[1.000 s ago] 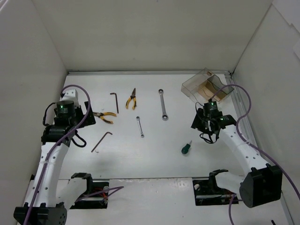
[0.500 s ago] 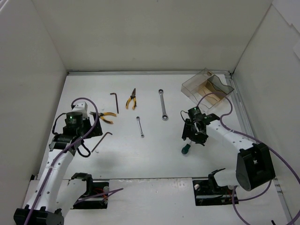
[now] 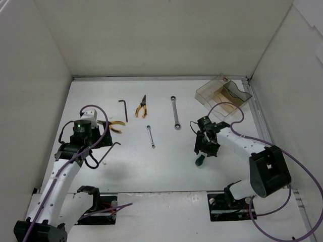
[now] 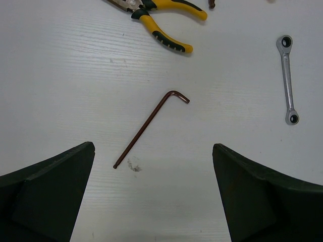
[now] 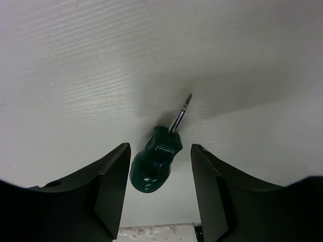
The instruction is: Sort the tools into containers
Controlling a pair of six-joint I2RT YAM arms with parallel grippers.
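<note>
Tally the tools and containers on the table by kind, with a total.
Wrenches: 2
Pliers: 2
Hex keys: 2
Screwdriver: 1
Box: 1
Total: 8

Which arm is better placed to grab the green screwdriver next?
Right. The right pincer straddles the screwdriver, a finger on each side; the left pincer hangs over a hex key, far off.
</note>
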